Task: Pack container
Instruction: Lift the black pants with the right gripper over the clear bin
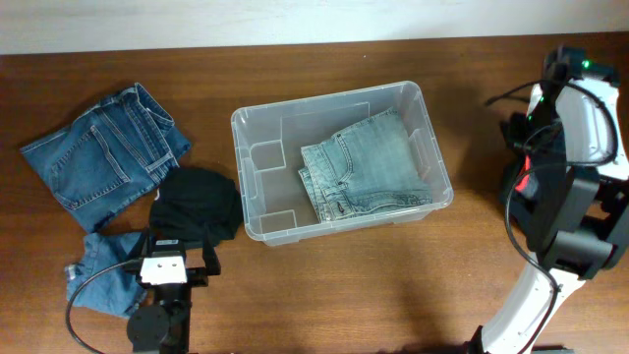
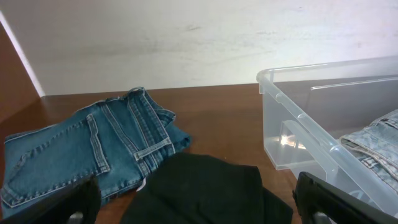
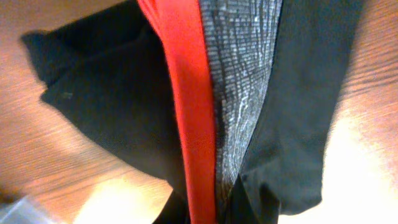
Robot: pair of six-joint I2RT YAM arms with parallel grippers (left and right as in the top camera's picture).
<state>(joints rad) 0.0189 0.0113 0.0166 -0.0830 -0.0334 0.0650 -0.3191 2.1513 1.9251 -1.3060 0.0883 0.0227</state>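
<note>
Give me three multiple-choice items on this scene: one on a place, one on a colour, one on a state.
1. Where do the light-wash jeans lie?
A. Inside the container.
B. On the table left of it.
C. Draped over its rim.

2. What colour is the garment below the left gripper?
A. White.
B. Red.
C. Black.

3. How does the left gripper stand?
A. Shut on the garment.
B. Open, holding nothing.
C. Shut on nothing.

Answers:
1 A: the overhead view shows them folded on the container's floor.
2 C: the overhead and left wrist views both show black cloth.
3 B: its fingers sit wide apart at the wrist view's lower corners.
</note>
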